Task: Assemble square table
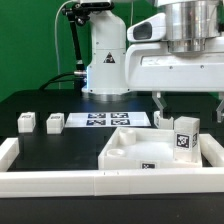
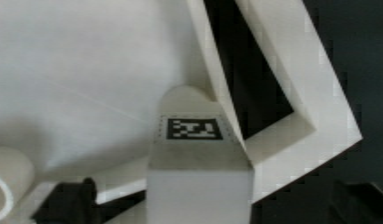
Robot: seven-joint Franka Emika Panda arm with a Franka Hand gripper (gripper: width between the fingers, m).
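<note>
The square table's white slab (image 1: 128,147) lies recessed face up at the front right of the black surface. A white post (image 1: 183,135) with a black-and-white tag stands upright on its right-hand corner. My gripper (image 1: 190,108) hangs over that post, open, with one finger on each side and a gap to both. In the wrist view the tagged post (image 2: 197,150) rises between the jaws over the slab (image 2: 81,70); a dark fingertip (image 2: 72,200) shows beside it. Two more small posts (image 1: 27,122) (image 1: 52,123) sit loose at the exterior view's left.
The marker board (image 1: 100,120) lies flat behind the slab. Another small white piece (image 1: 165,120) stands behind the slab near one finger. A long white rail (image 1: 60,181) edges the front and sides. The robot's base (image 1: 105,60) stands at the back.
</note>
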